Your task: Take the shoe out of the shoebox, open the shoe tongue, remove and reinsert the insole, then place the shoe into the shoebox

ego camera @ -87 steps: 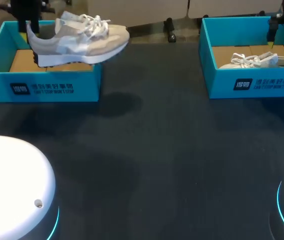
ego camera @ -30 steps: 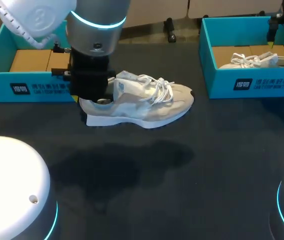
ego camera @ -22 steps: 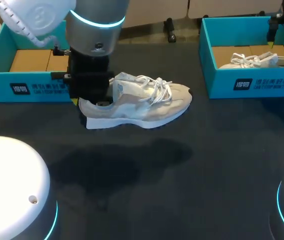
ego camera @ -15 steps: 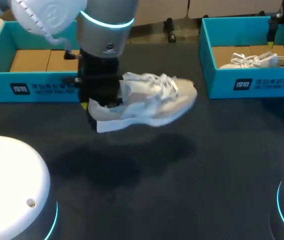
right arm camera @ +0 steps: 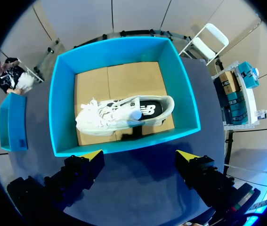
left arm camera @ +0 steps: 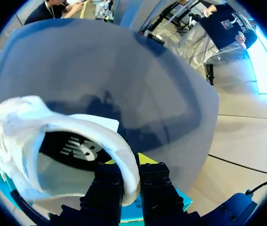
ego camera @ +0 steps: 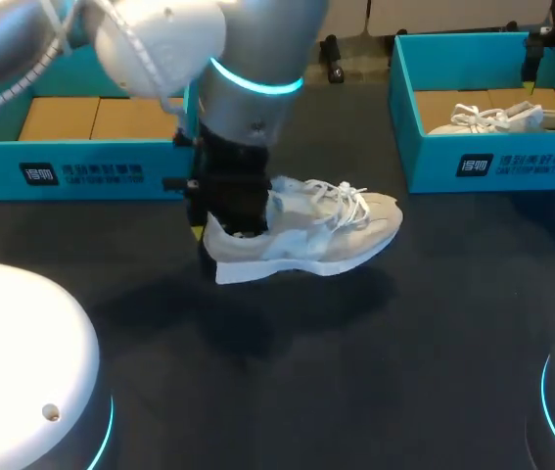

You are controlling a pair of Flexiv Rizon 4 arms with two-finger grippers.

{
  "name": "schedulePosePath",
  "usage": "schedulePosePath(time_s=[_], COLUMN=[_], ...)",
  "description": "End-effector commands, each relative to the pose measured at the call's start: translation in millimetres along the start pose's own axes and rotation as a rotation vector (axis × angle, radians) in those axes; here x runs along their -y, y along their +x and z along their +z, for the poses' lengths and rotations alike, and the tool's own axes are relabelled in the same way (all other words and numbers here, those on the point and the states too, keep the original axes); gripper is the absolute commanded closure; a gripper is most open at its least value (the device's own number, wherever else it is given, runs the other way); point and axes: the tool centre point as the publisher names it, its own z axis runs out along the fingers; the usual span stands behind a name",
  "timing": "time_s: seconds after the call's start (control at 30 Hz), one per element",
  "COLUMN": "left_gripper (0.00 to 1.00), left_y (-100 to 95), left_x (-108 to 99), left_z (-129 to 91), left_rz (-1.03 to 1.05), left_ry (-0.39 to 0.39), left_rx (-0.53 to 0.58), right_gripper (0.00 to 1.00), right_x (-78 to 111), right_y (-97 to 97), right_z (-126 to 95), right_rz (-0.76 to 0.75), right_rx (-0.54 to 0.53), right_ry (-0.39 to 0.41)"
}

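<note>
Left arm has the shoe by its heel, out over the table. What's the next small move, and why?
Probably lower the shoe until its sole sits flat on the table. The left gripper pinches the heel collar, the shoe is clear of the left shoebox, its shadow close beneath.

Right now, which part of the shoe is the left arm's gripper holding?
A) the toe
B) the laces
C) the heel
C: the left gripper pinches the heel rim of the shoe from two sides, and the laces and toe point away from it.
</note>
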Motion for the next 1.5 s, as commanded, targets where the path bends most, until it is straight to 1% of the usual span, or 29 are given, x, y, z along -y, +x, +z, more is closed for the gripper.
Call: schedulePosePath(time_s=[0.03, 0.1, 0.3, 0.37, 0.47, 0.7, 0.77, 0.87, 1.0, 1.1, 1.33, 1.37, 1.4, 1.47, 1.5], left_gripper=[1.0, 1.0, 1.0, 1.0, 1.0, 1.0, 1.0, 1.0, 1.0, 1.0, 1.0, 0.71, 0.59, 0.11, 0.05], left_y=[-15.4, -18.7, -27.3, -27.4, -29.2, -32.4, -33.6, -35.3, -36.0, -37.7, -36.6, -36.6, -36.5, -35.9, -35.5], left_x=[5.6, 6.1, 5.6, 7.7, 7.1, 4.6, 5.1, 5.1, 6.2, 7.2, 9.4, 9.8, 10.2, 11.2, 11.4], left_z=[23.6, 34.4, 66.4, 74.2, 84.2, 94.7, 97.6, 101.8, 103.6, 107.4, 115.3, 116.5, 116.9, 117.6, 117.7], left_rz=[0.008, 0.002, 0.017, 0.015, 0.026, 0.037, 0.043, 0.057, 0.07, 0.094, 0.102, 0.107, 0.113, 0.118, 0.118], left_ry=[-0.035, -0.049, -0.026, -0.065, -0.063, -0.068, -0.071, -0.05, -0.052, -0.052, -0.051, -0.058, -0.051, -0.053, -0.052], left_rx=[-0.011, -0.006, -0.019, -0.011, -0.016, 0.001, -0.003, -0.019, -0.01, -0.031, -0.036, -0.042, -0.049, -0.054, -0.054], right_gripper=[0.0, 0.0, 0.0, 0.0, 0.0, 0.0, 0.0, 0.0, 0.0, 0.0, 0.0, 0.0, 0.0, 0.0, 0.0], right_x=[1.0, 1.0, 1.0, 1.0, 1.0, 1.0, 1.0, 1.0, 1.0, 1.0, 1.0, 1.0, 1.0, 1.0, 1.0], right_y=[-0.3, -0.3, -0.3, -0.3, -0.3, -0.3, -0.3, -0.3, -0.3, -0.3, -0.3, -0.3, -0.3, -0.3, -0.3], right_z=[-0.2, -0.2, -0.2, -0.2, -0.2, -0.2, -0.2, -0.2, -0.2, -0.2, -0.2, -0.2, -0.2, -0.2, -0.2], right_rz=[0.001, 0.001, 0.001, 0.001, 0.001, 0.001, 0.001, 0.001, 0.001, 0.001, 0.001, 0.001, 0.001, 0.001, 0.001], right_rx=[0.0, 0.0, 0.0, 0.0, 0.0, 0.0, 0.0, 0.0, 0.0, 0.0, 0.0, 0.0, 0.0, 0.0, 0.0], right_ry=[-0.002, -0.002, -0.002, -0.002, -0.002, -0.002, -0.002, -0.002, -0.002, -0.002, -0.002, -0.002, -0.002, -0.002, -0.002])
